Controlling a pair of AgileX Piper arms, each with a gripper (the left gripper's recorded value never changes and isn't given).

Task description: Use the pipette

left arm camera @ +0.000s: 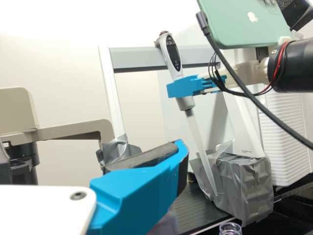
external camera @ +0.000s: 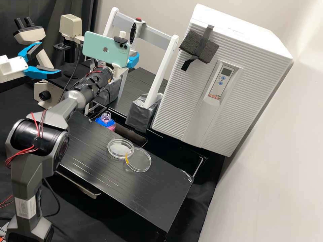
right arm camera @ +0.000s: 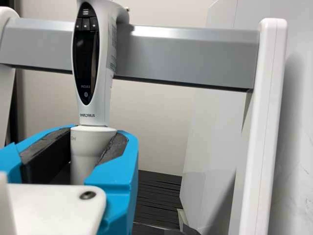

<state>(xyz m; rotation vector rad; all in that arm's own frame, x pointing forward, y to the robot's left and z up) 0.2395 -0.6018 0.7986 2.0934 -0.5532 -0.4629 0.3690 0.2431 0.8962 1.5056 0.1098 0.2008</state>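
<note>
The right end effector appears clamped on the pipette, which hangs upright on its stand. The left end effector hovers with its fingers apart. Lifting it off, drawing from the bottle and dispensing into a dish all seem left to do.

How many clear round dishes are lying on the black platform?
2. The far dish lies near the bottle; the near dish sits right beside it, their rims meeting. I see no sign of hidden ones.
</note>
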